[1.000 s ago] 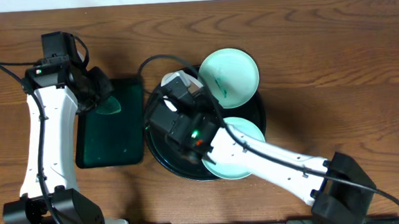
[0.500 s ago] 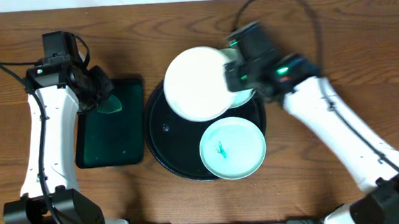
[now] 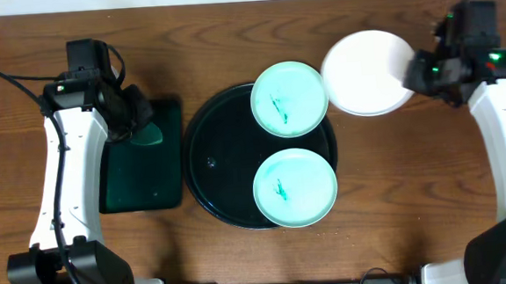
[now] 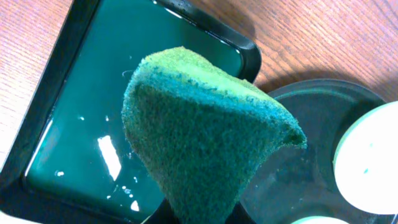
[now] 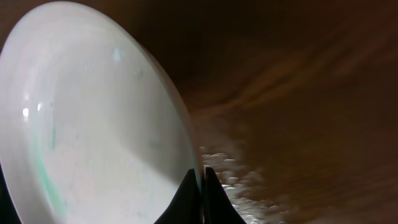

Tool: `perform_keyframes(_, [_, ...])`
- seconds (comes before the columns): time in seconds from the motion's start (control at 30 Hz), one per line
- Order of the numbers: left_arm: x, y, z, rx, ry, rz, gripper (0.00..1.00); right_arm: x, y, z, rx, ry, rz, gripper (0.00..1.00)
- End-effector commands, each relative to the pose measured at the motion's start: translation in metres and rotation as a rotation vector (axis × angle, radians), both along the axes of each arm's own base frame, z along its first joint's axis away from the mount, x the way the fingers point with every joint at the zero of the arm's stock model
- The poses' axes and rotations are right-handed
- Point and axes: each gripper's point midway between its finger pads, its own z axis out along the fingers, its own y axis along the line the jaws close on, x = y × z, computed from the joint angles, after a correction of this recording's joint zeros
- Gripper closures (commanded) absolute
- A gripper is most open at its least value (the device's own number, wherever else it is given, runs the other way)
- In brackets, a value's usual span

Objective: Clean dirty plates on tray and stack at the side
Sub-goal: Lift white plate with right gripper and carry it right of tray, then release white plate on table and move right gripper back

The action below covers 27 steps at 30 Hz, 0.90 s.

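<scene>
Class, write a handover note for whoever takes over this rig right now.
Left gripper: jaws shut on green sponge above the rectangular dark-green tray.
Right gripper: jaws shut on the round white plate's rim, over the brown wooden tabletop.
Two round turquoise plates, each green-smeared, lie on the round black tray.
Done: white plate off the tray.
Left: set it down, wipe both turquoise plates, stack all three.

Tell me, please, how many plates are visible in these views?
3. The far turquoise plate sits at the black tray's far rim. The near turquoise plate lies on its near side. The white plate is held by the right gripper beside the tray. None appears hidden.
</scene>
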Motion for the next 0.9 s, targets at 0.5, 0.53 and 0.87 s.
perform_keyframes(0.5, [0.020,0.001,0.008,-0.003,-0.083,0.039,0.93,-0.017,-0.038,-0.140,-0.043,0.017,-0.007,0.99])
perform_keyframes(0.53, [0.022,0.001,0.009,-0.002,-0.094,0.039,0.93,-0.018,-0.038,-0.144,-0.045,0.013,-0.008,0.99])
perform_keyframes(0.87, [0.031,0.002,0.011,0.000,-0.123,0.039,0.93,-0.021,-0.033,-0.140,-0.044,0.035,0.040,0.59])
